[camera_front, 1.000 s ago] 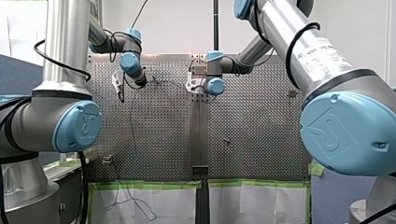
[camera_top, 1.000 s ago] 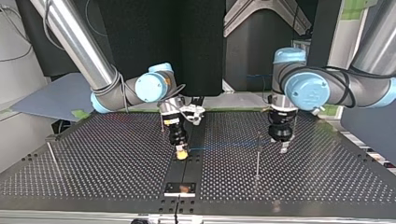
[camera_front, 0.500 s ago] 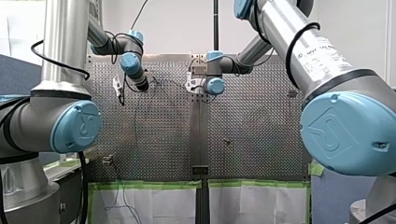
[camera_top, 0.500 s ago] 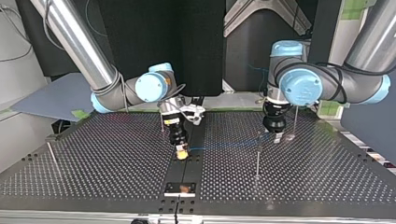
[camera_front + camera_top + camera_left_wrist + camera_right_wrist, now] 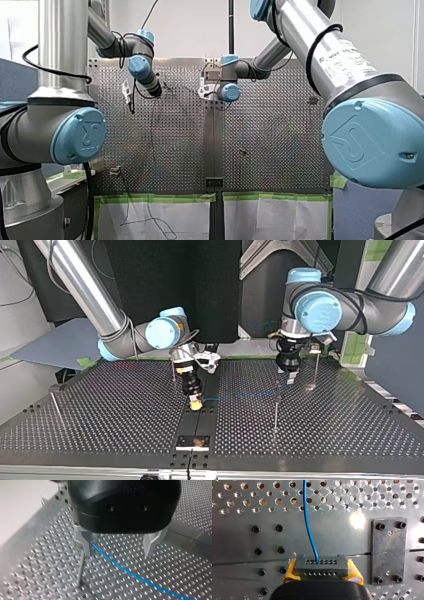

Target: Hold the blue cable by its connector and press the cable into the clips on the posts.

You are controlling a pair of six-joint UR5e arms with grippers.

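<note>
Blue cable, and there it is, running straight out of the grey connector. My right gripper has that connector pinched between its yellow pads, low over the dark middle strip of the perforated table. A black plate is bolted down just beside it.

Over to the top view: the cable stretches level above the table, from the right gripper just left of centre across to a thin metal post right of centre. My left gripper hangs just on the far side of that post.

Left wrist view now: the metal fingers are spread wide, gripping nothing. The cable passes between them, close against the finger beside the post. Whether it touches that finger, I can't tell. Another post stands well apart at the top view's near left.
</note>
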